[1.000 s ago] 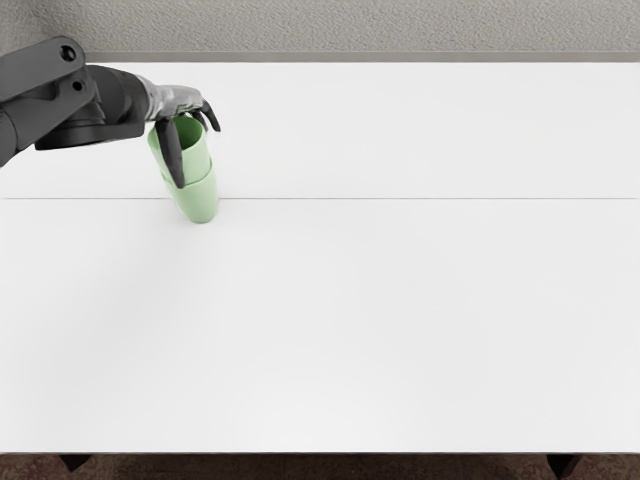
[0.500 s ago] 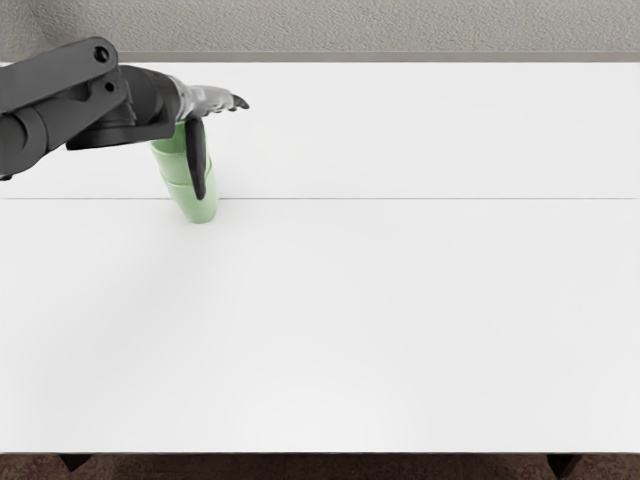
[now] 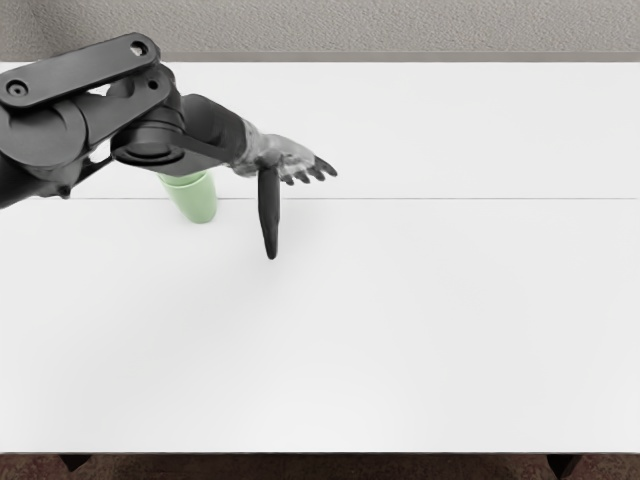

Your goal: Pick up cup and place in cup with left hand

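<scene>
Cups [image 3: 196,202], one nested in the other, on the white surface [image 3: 400,330], partly hidden behind my left arm [image 3: 85,75], my left hand [image 3: 295,210] near them, fingers [image 3: 269,212] spread, holding nothing

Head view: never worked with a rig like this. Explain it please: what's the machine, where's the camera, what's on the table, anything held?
This is a simulated humanoid robot, seen through a camera at its head that looks down at a slant on a white table. The dark, jointed left arm comes in from the picture's left edge and ends in a five-finger left hand. That hand is open and holds nothing. The right arm is out of view.

On the table stands a pale green lower cup, with part of an upper cup showing above its rim. They look stacked one in the other, but the left arm hides the top.
</scene>
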You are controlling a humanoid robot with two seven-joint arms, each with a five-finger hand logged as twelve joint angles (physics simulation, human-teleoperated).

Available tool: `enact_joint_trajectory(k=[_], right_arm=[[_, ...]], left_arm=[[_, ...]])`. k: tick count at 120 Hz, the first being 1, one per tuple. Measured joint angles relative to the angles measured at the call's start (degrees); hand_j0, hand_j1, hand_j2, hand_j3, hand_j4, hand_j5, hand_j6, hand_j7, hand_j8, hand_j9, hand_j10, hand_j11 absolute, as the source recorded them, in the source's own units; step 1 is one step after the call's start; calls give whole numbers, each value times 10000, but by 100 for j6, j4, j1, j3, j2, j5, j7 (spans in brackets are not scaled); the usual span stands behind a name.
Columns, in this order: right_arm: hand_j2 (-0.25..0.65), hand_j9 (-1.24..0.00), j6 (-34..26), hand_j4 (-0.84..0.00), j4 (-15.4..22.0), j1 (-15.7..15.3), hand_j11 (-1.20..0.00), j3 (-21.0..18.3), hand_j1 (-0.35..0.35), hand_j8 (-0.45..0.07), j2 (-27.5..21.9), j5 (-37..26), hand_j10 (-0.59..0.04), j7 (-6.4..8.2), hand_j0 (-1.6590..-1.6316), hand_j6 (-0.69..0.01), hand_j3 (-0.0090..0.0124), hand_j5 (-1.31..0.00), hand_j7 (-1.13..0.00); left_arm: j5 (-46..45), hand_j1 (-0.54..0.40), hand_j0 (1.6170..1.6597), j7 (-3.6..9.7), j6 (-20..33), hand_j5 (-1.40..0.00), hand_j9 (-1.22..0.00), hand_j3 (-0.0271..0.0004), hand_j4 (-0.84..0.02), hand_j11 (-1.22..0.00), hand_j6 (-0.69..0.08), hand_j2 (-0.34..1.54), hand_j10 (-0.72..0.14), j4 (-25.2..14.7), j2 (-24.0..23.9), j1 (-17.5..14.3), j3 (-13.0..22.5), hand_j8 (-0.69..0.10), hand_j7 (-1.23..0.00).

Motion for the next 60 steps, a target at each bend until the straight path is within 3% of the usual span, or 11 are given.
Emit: enact_joint_trajectory(k=[22,29,46,60], right_arm=[[-55,-358,0,-277,0,0,-358,0,-3160,-276,0,-1,-276,0,-16581,-277,0,-358,-358],[-55,-358,1,-277,0,0,-358,0,-3161,-277,0,0,-276,0,-16581,-278,0,-358,-358],[-55,-358,0,-276,0,0,-358,0,-3161,-277,0,0,-276,0,-16581,-277,0,-358,-358],[-55,-358,0,-276,0,0,-358,0,-3160,-276,0,-1,-275,0,-16581,-277,0,-358,-358]], left_arm=[[-2641,3486,16581,0,-512,-13,-12,0,-21,-12,-22,6,-15,-11,976,446,-270,-19,-12],[-3243,3486,16581,0,-557,-10,-9,0,-19,-9,-21,3,-13,-14,1251,736,-305,-18,-9],[-4229,3489,16581,0,-603,-5,-4,0,-11,-4,-11,0,-7,-19,1971,1242,-399,-9,-5],[-4636,3490,16581,0,-614,-2,-2,0,-1,-2,1,0,1,-62,2623,1476,-459,2,-2]])
